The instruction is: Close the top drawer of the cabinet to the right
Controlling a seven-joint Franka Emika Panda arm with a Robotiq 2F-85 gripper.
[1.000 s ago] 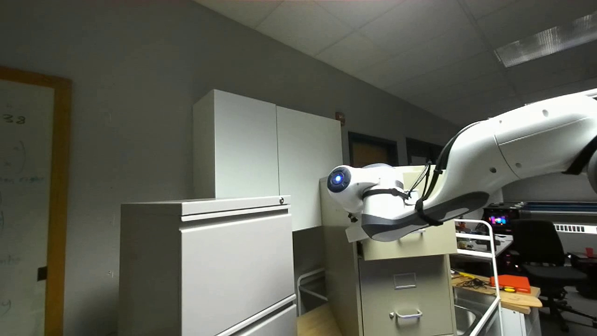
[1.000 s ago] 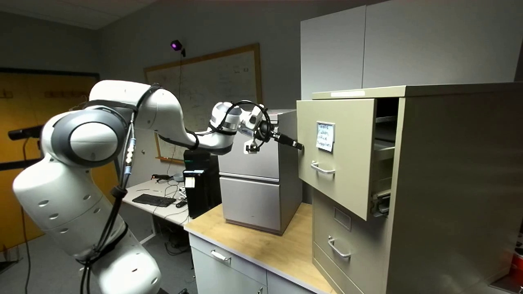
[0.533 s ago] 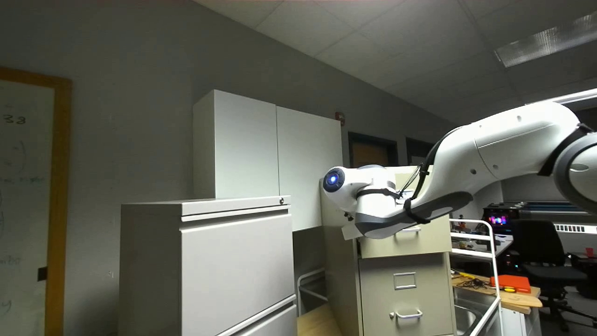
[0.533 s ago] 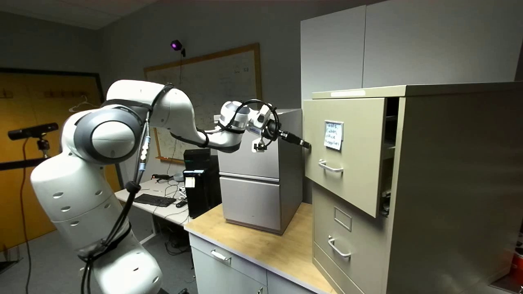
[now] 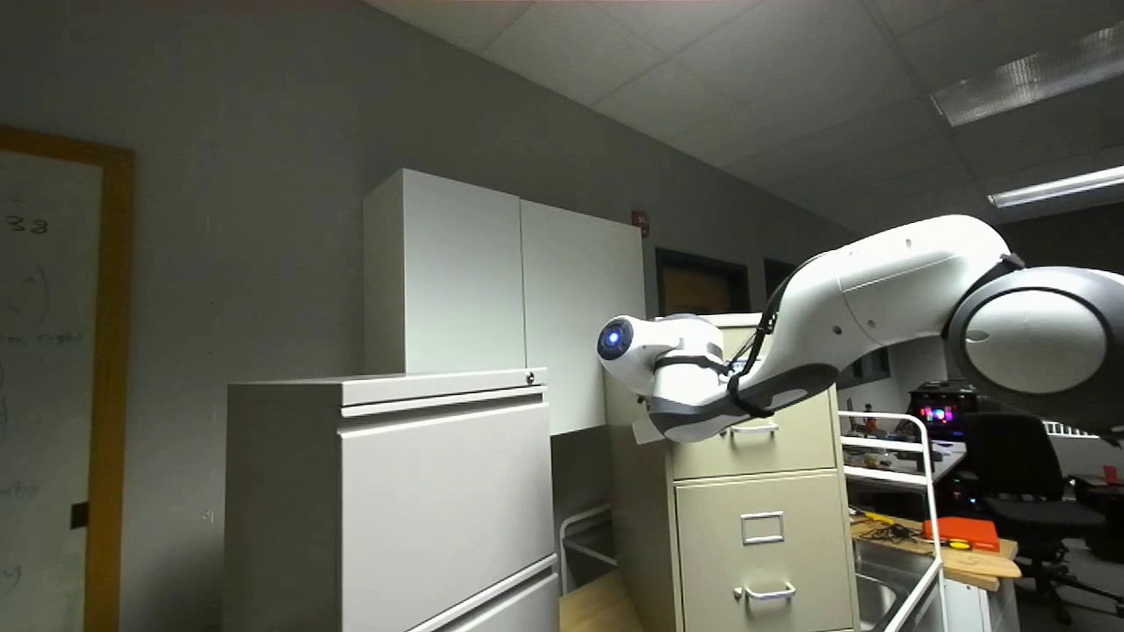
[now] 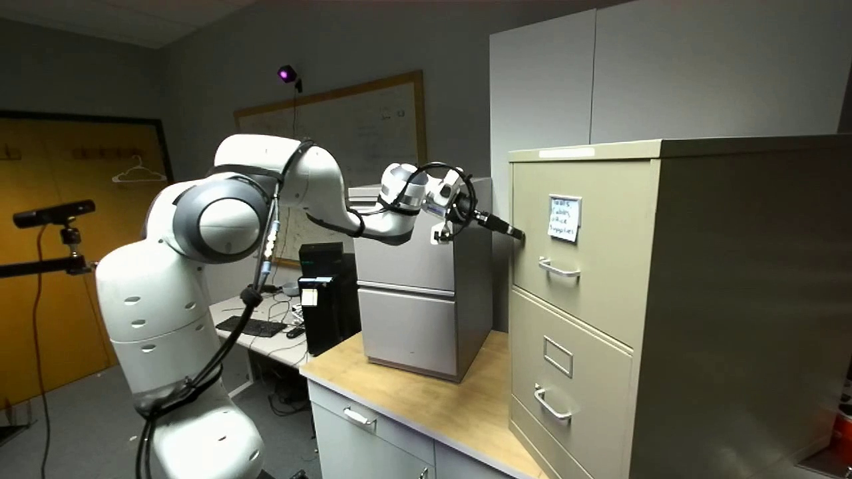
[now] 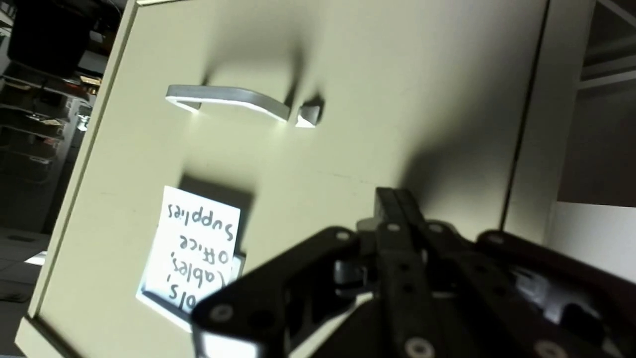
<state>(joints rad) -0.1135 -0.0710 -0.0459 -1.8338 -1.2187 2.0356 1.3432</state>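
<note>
The beige cabinet (image 6: 739, 299) stands on the right in an exterior view; it also shows in an exterior view (image 5: 645, 509) behind the arm. Its top drawer (image 6: 599, 266) has a flat front, a silver handle (image 6: 559, 269) and a handwritten label (image 6: 564, 218). The drawer front sits flush with the cabinet frame. My gripper (image 6: 519, 234) has its fingertips at the drawer front, near the edge on the far side from the bare cabinet side. In the wrist view the gripper (image 7: 394, 191) is shut with nothing between its fingers. In an exterior view the arm hides it.
A grey cabinet (image 6: 406, 326) stands on the wooden counter (image 6: 426, 399) beside the beige cabinet. White cupboards (image 5: 465, 281) hang on the wall behind. A white metal rail (image 5: 926, 456) stands beyond the beige cabinet.
The top drawer has moved inward from partly open to flush with the cabinet. My shut gripper has moved forward with its front, and the arm has stretched toward the cabinet.
</note>
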